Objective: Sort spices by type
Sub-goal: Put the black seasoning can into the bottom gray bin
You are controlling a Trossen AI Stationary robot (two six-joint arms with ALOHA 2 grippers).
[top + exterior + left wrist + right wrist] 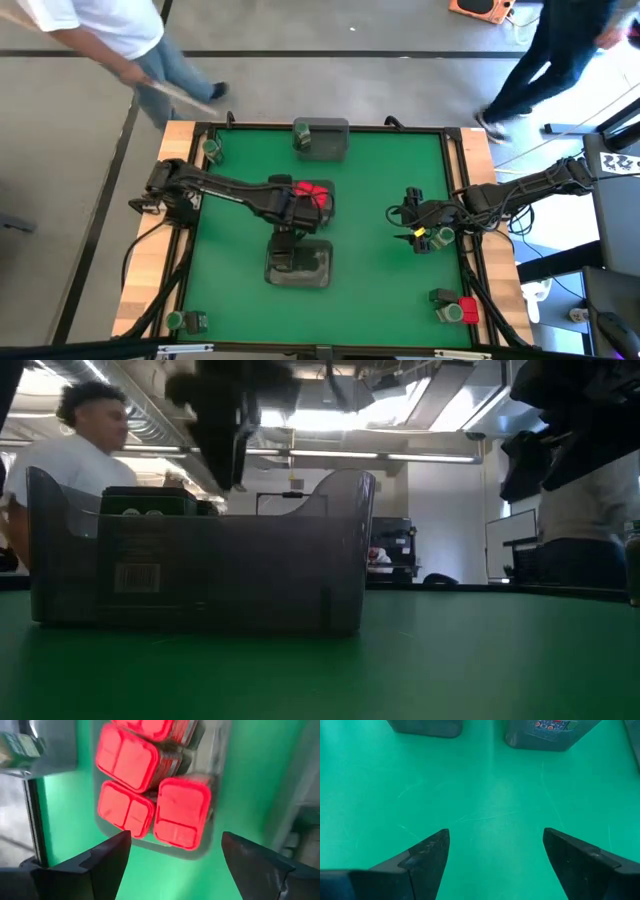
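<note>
Now: left pincer [172, 855] spread over red spice boxes [150, 785] in middle tray [100, 827] | right pincer [495, 855] spread, empty, waiting over surface [485, 795] | risk: left fingers bump neighbouring boxes if lowered among them.

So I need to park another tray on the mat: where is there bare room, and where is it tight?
Free: the green mat between the middle trays and the right gripper, and the left side in front of and behind the left arm. Crowded: the centre, where the left gripper hangs open above the tray of red spices, with the near tray beside it.
</note>
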